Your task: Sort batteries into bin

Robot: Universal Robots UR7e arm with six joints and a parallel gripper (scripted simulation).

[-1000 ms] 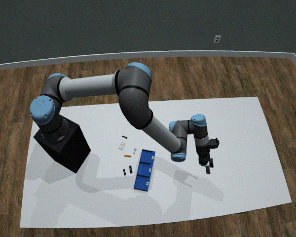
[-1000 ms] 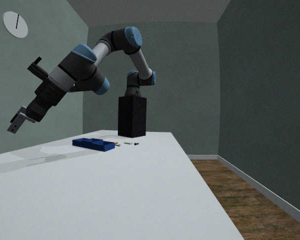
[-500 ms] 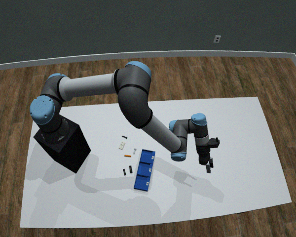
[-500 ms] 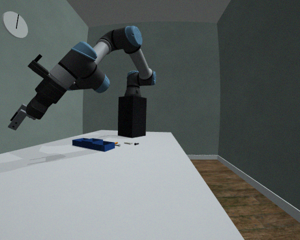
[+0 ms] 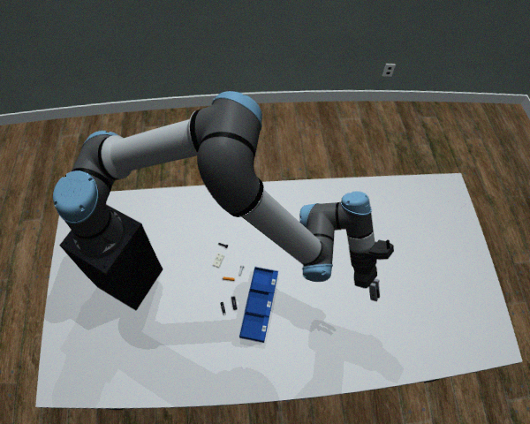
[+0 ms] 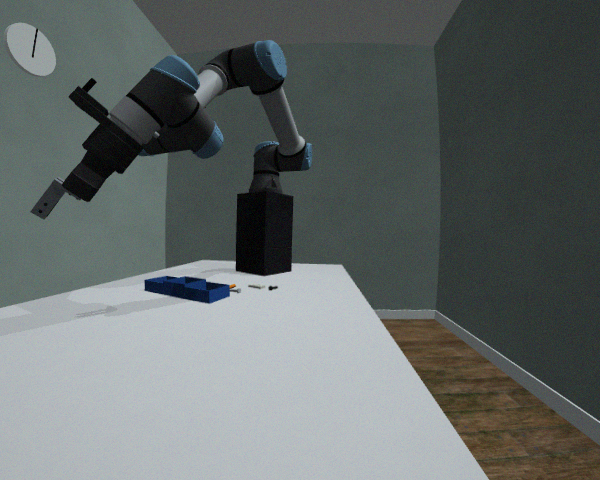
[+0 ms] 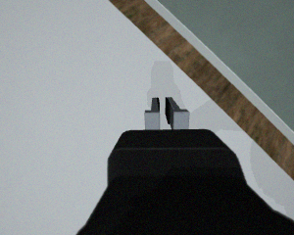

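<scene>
A blue bin strip (image 5: 259, 304) with three compartments and small white labels lies mid-table; it also shows in the exterior view (image 6: 186, 288). The labels are too small to read. Left of it lie two small dark cylinders (image 5: 222, 307) (image 5: 233, 303) and a small orange cylinder (image 5: 228, 278). I cannot tell which of these are batteries. My gripper (image 5: 374, 291) hangs high above the table, to the right of the bin and far from all the items. Its fingers (image 7: 167, 115) stand nearly together with nothing between them. It also shows in the exterior view (image 6: 44, 204).
A black screw (image 5: 223, 245), a small cream plate (image 5: 217, 261) and a silver bolt (image 5: 240, 269) lie left of the bin. The robot's black pedestal (image 5: 112, 260) stands at the table's left. The table's edge and wooden floor show in the wrist view.
</scene>
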